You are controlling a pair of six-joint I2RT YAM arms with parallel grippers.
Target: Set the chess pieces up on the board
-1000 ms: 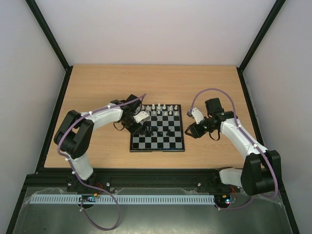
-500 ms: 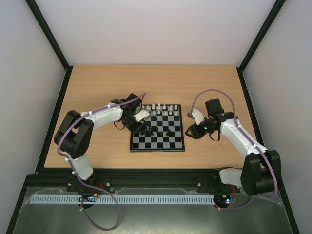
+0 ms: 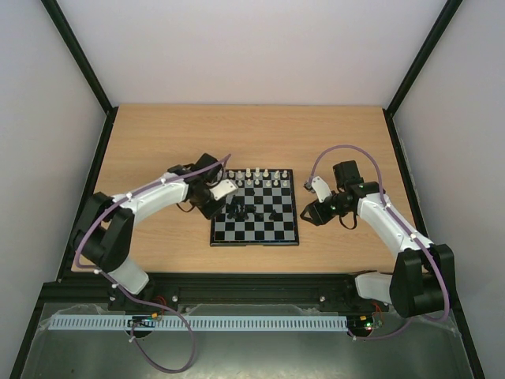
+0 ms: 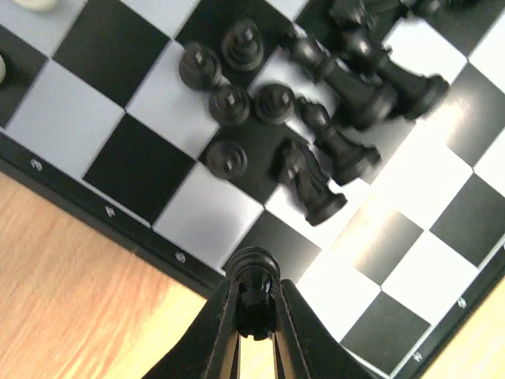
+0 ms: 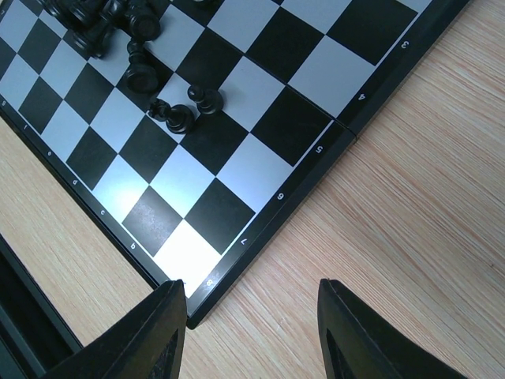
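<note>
The board (image 3: 272, 233) lies mid-table. White pieces (image 3: 261, 174) stand in rows along its far edge. Black pieces (image 3: 251, 212) are bunched left of its centre. In the left wrist view several of these black pieces (image 4: 230, 103) stand upright and others (image 4: 316, 189) lie on their sides. My left gripper (image 3: 224, 205) is over the board's left edge, shut on a black piece (image 4: 252, 272) held between the fingertips. My right gripper (image 5: 252, 316) is open and empty over bare wood by the board's near right corner (image 5: 207, 280), with one finger (image 5: 158, 332) overlapping the rim.
Three black pieces (image 5: 183, 112) sit apart from the cluster on the board's right half. The black frame rail (image 3: 237, 284) runs along the table's near edge. Bare wood lies left, right and behind the board.
My left arm has swung to the left and its gripper has drawn back from the black cluster toward the board's left edge. The right arm has barely moved.
</note>
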